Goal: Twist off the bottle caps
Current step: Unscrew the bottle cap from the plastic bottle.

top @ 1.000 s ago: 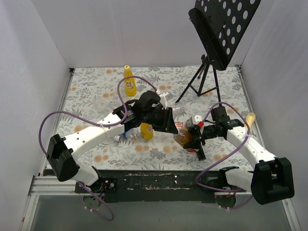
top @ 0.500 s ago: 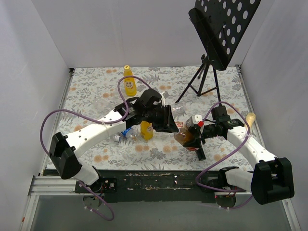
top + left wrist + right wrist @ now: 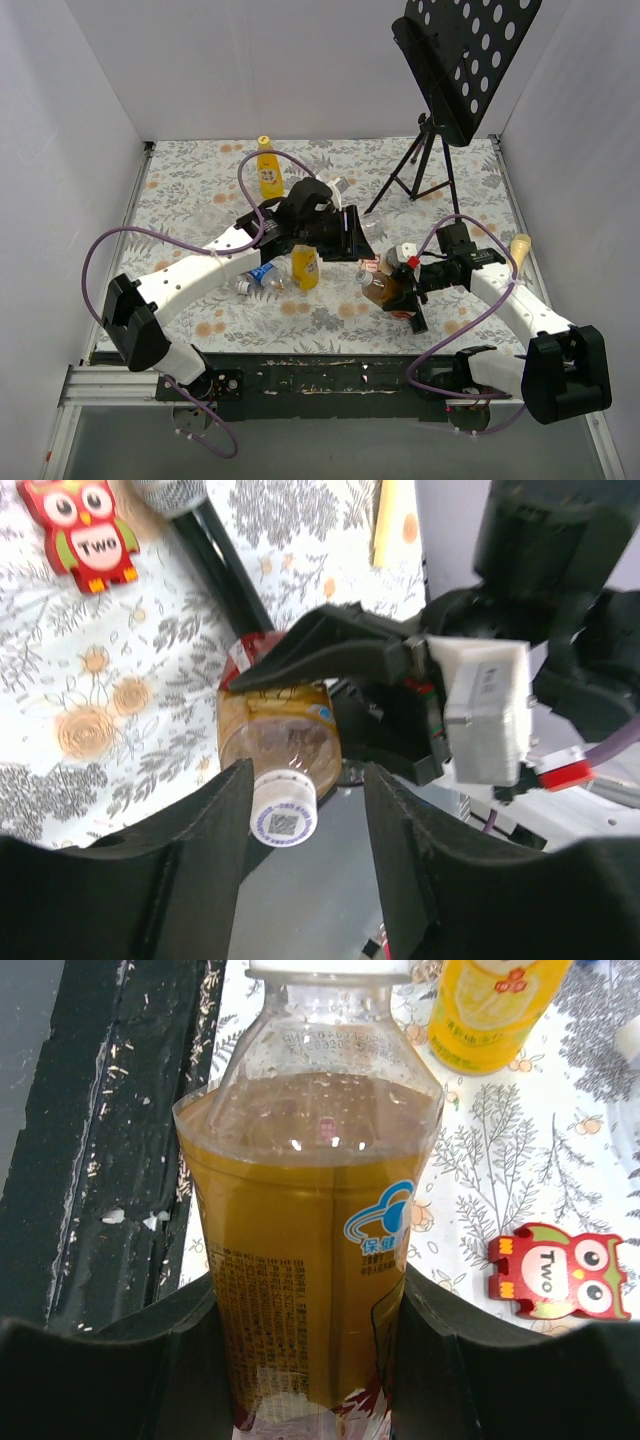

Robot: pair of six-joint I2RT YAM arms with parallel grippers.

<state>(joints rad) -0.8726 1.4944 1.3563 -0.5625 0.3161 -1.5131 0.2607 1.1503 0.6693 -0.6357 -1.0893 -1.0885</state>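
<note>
Left gripper (image 3: 305,792) has its jaws apart clear of the white cap (image 3: 283,812) of the brown bottle (image 3: 300,1210); right gripper (image 3: 310,1296) is clamped on that bottle's body.

The bench (image 3: 470,190) was covered in a grey floral cloth. A yellow bottle (image 3: 269,170) stood near its far edge, left of the middle, and a second yellow bottle (image 3: 304,266) stood upright around the centre. A clear bottle (image 3: 215,215) lay toward the left edge, with a blue-labelled bottle (image 3: 258,277) on its side nearer the front. A tripod (image 3: 420,165) stood toward the far right corner. A red owl block (image 3: 560,1272) lay flat near the centre. A black microphone (image 3: 415,312) lay toward the front edge, and a pale cone (image 3: 521,246) sat at the right edge.
</note>
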